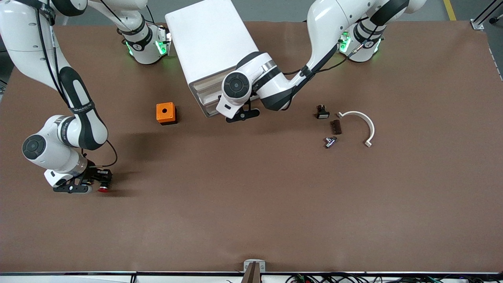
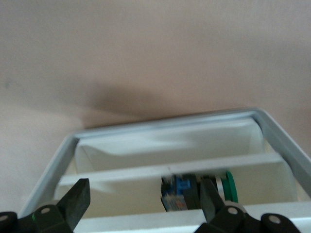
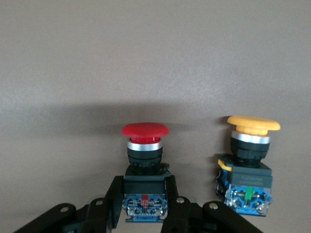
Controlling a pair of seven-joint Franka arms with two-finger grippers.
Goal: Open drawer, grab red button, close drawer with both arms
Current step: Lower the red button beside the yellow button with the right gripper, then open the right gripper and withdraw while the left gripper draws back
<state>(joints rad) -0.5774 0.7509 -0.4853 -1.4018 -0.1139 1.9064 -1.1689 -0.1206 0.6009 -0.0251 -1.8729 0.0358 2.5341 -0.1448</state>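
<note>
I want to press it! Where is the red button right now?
The red button is pinched in the right end effector, low at the right arm's end of the table, beside an orange-capped button.

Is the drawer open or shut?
Open. The left wrist view looks down into the drawer, its white inside showing, with the left gripper over it, fingers spread.

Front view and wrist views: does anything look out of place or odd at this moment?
Nothing looks damaged or spilled. The right gripper is shut on the red button near the right arm's end of the table, beside an orange-capped button. The drawer is open under the open left gripper, with another part inside.
</note>
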